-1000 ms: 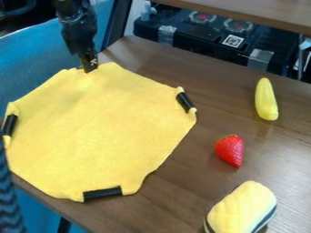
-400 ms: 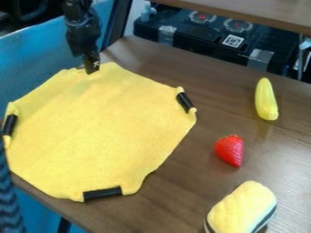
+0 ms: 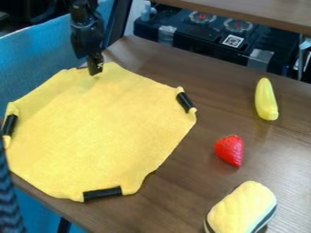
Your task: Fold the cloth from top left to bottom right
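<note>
Black and slim, the gripper (image 3: pixel 95 65) hangs nearly upright at the cloth's top edge in the camera view, below the dark arm (image 3: pixel 83 11), though how far open it is and whether it grips fabric I cannot tell. Soft, matte and faintly creased, the yellow cloth (image 3: pixel 100 132) lies spread in a rough octagon on the wood-grain table (image 3: pixel 182 191), black bars (image 3: pixel 103 193) at its left, right and bottom edges.
</note>
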